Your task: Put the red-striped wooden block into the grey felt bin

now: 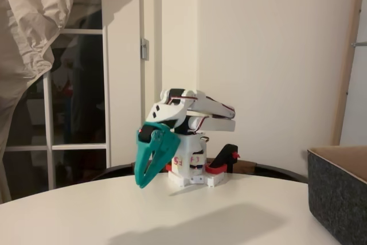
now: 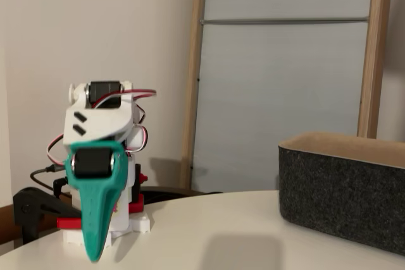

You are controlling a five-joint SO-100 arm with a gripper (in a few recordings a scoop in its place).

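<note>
White tabletop (image 1: pixel 172 216) stretches out bare in front of me; the grey felt bin (image 2: pixel 342 188) sits near its edge, well apart from my base. My teal pincer (image 1: pixel 143 183) hangs tip-down above the table, fingers closed on nothing, with a red-and-black clamp (image 1: pixel 225 162) behind it.

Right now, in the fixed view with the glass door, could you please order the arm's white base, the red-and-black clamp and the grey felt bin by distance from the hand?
From the teal hand, at the picture's left:
1. White base, just right of it.
2. Red-and-black clamp, right of the base.
3. Grey felt bin, at the right edge.
</note>
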